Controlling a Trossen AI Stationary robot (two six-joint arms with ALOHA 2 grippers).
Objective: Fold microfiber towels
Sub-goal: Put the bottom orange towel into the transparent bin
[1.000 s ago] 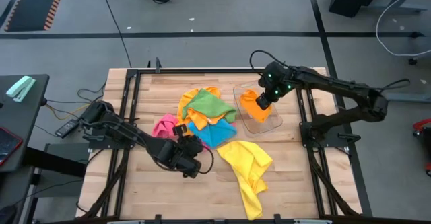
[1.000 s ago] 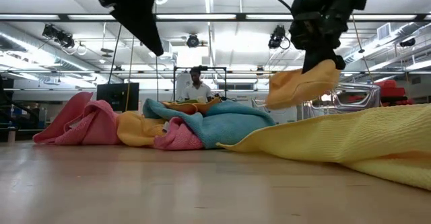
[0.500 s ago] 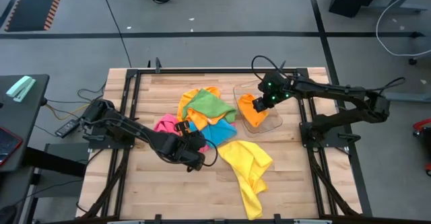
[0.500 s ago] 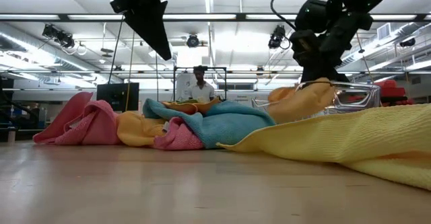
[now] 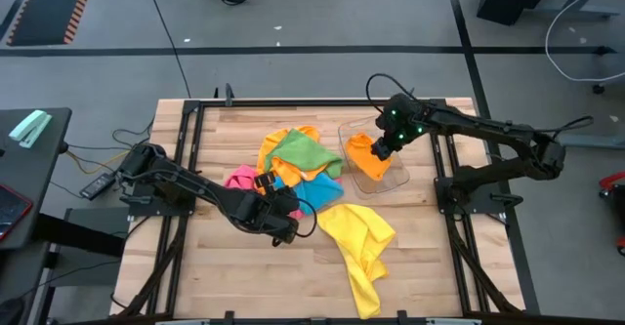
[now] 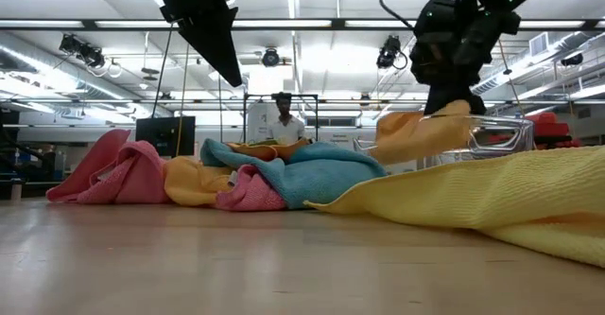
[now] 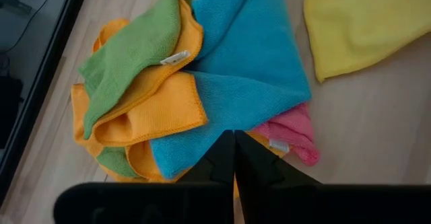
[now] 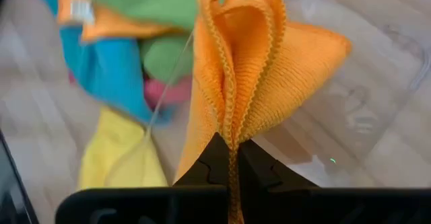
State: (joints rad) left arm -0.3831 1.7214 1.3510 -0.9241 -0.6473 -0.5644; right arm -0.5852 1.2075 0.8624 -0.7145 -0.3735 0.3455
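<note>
Right gripper [image 8: 232, 158] fingers are pinching a folded orange towel [image 5: 368, 159] at its gathered edge, hanging it over the clear tray [image 5: 398, 177]; it is draping limp, light and soft, so I judge a hem or corner the best hold. Left gripper [image 7: 234, 158] fingers are clenched on nothing, hovering over the heap [image 5: 298, 169] of blue, green, orange and pink towels; a yellow towel [image 5: 359, 242] is lying just beside on the worktop [image 5: 215, 276], crowding the free folding space.
</note>
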